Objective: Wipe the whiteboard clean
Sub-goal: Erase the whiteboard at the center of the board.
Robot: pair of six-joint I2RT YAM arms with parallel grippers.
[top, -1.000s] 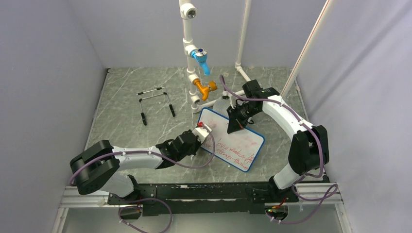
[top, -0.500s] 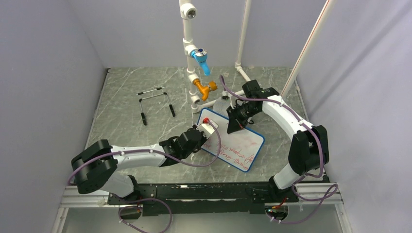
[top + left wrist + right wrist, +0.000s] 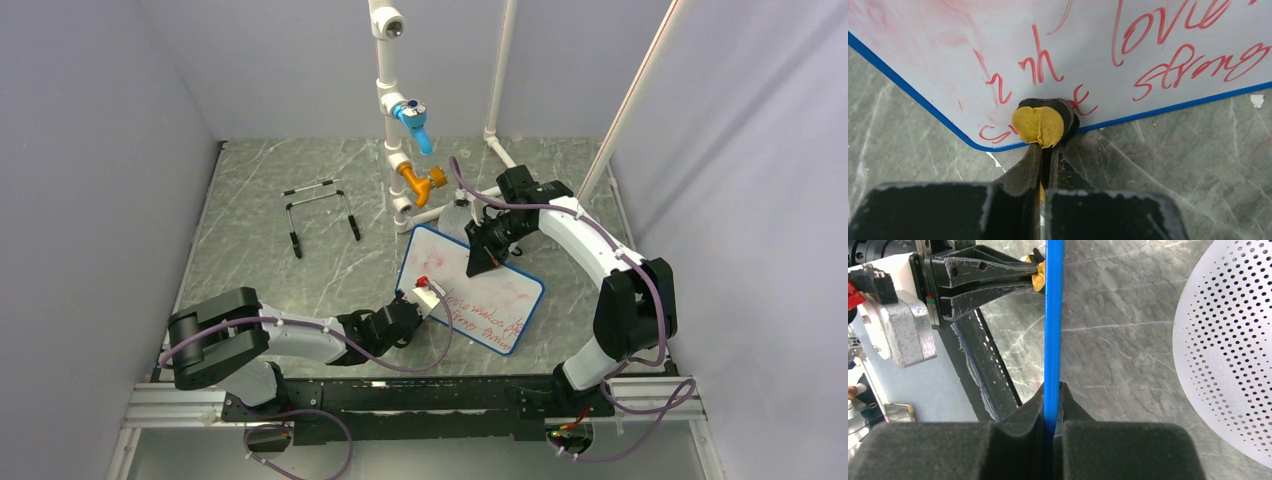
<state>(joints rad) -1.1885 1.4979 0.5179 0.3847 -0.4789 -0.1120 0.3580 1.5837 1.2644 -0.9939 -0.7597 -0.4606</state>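
Observation:
The whiteboard point(image 3: 487, 293), blue-framed with red handwriting and pink smears point(image 3: 1128, 45), stands tilted on the table. My right gripper point(image 3: 479, 262) is shut on its top edge, and the blue frame point(image 3: 1053, 315) runs between the closed fingers point(image 3: 1052, 390). My left gripper point(image 3: 432, 297) is shut on a small yellow pad point(image 3: 1038, 125), which presses against the board's face at its lower left corner. From the right wrist view, the left fingers point(image 3: 983, 282) and the pad point(image 3: 1038, 274) meet the frame on the far side.
A round grey perforated disc point(image 3: 1228, 340) lies on the marble table behind the board. White pipes with a blue valve point(image 3: 414, 122) and an orange valve point(image 3: 421, 183) rise at the back. A small wire stand point(image 3: 320, 212) sits at the back left.
My left arm has drawn back toward the near edge, dragging the yellow pad down the board's left side to the lower corner. The right gripper and the board have stayed put.

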